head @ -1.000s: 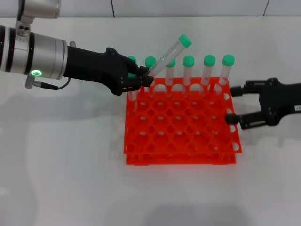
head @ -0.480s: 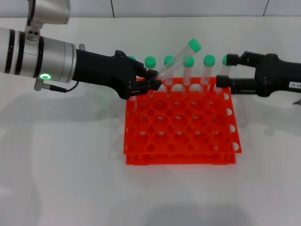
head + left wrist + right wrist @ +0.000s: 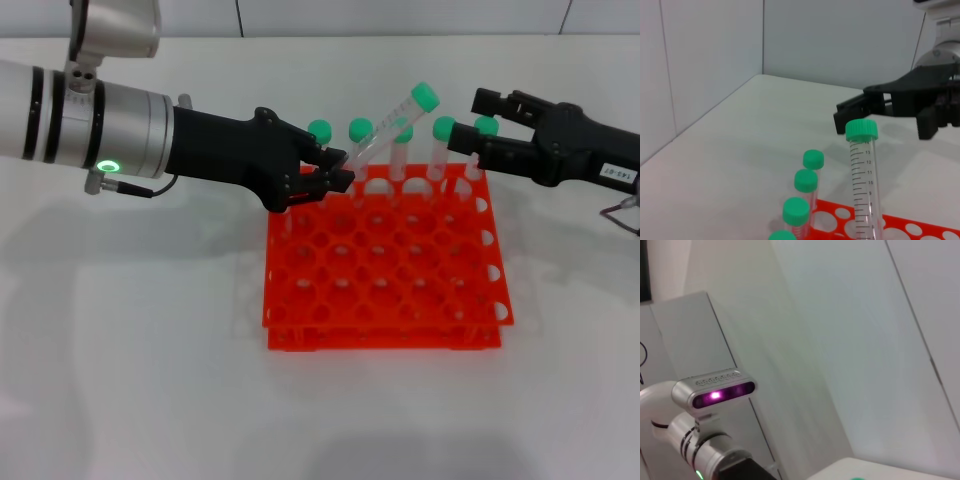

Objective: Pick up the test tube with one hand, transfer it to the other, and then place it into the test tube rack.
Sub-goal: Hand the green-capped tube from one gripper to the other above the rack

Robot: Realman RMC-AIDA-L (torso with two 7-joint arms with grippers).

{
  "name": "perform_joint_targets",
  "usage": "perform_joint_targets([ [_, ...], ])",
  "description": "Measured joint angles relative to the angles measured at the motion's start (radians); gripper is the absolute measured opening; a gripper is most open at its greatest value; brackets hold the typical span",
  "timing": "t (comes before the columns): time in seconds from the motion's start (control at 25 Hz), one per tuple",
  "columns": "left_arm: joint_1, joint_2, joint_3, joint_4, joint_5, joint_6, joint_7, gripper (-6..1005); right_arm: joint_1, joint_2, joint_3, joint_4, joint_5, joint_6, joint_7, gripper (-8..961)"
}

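Observation:
My left gripper (image 3: 337, 177), on the silver-wristed arm, is shut on the lower end of the test tube (image 3: 385, 136). The tube tilts up to the right over the back of the orange-red rack (image 3: 385, 337), its green cap (image 3: 425, 96) highest. My right gripper (image 3: 478, 126), black with a white label, is open at the rack's back right corner, a short way right of the cap and apart from it. In the left wrist view the held tube (image 3: 863, 180) stands upright with the right gripper's fingers (image 3: 860, 102) just behind its cap.
Several other green-capped tubes (image 3: 403, 150) stand in the rack's back row, under and beside the held tube; they also show in the left wrist view (image 3: 805, 182). The rack's nearer rows of holes (image 3: 380, 255) hold nothing. White table surrounds the rack.
My left gripper has carried the tilted tube to the right. My right gripper has risen from the rack's right side to its back right corner, nearing the cap.

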Motion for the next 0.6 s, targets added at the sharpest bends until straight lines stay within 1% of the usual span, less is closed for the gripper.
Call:
perform_joint_targets([
  [0.12,-0.002,-0.001,0.001,0.0,0.0,0.0,0.004,288,0.012,0.006,-0.002,0.044,0.026,-0.003,-0.027,868],
  [0.16,-0.003,-0.002,0.001,0.0,-0.001,0.0,0.006,289,0.023,0.007,-0.004,0.081,0.049,-0.005,-0.047,869],
  [0.2,-0.003,-0.003,0.001,0.0,-0.002,0.0,0.007,290,0.023,0.007,-0.004,0.081,0.049,-0.005,-0.047,869],
  [0.6,-0.01,-0.01,0.001,0.0,-0.004,-0.001,0.011,301,0.077,0.014,-0.004,0.227,0.134,0.012,-0.154,865],
])
